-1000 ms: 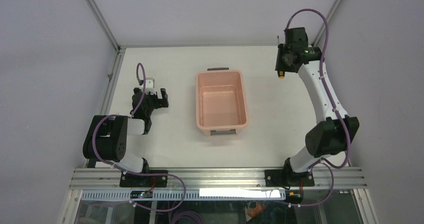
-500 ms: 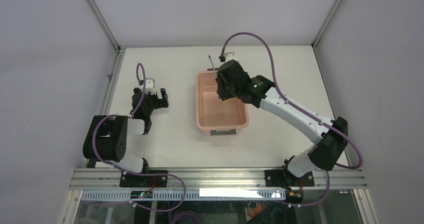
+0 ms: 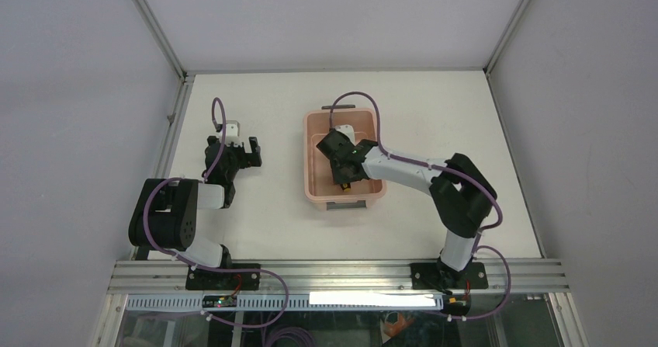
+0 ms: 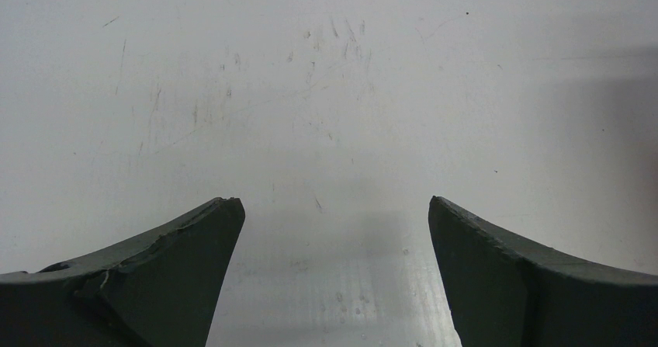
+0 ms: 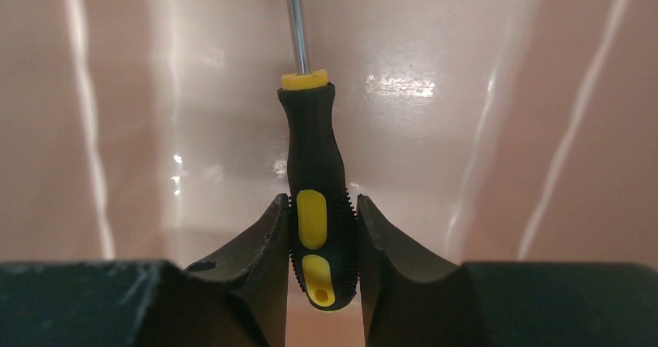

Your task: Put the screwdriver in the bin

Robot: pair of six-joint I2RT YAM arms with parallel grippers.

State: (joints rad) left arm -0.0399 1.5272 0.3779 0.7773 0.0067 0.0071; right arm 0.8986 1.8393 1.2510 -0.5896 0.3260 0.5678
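My right gripper (image 5: 322, 211) is shut on the screwdriver (image 5: 314, 184), its fingers (image 5: 260, 242) clamping the black-and-yellow handle while the thin shaft points away over the pink floor of the bin (image 5: 543, 114). From the top camera the right gripper (image 3: 343, 178) reaches down inside the salmon-pink bin (image 3: 309, 157), with a yellow spot of the screwdriver (image 3: 346, 182) showing near the bin's front wall. At the left of the table my left gripper (image 3: 248, 147) stands open and holds nothing; in its wrist view the left gripper (image 4: 334, 207) has only bare table between its fingers (image 4: 194, 246).
The white table (image 3: 434, 106) is fenced by a metal frame with grey walls behind and at both sides. The right arm's purple cable (image 3: 357, 102) loops over the bin's far end. The arm bases sit on the rail (image 3: 341, 273) at the near edge.
The right arm has swung from the table's far right corner across to the bin and lowered the screwdriver inside it. The left arm has stayed where it was.
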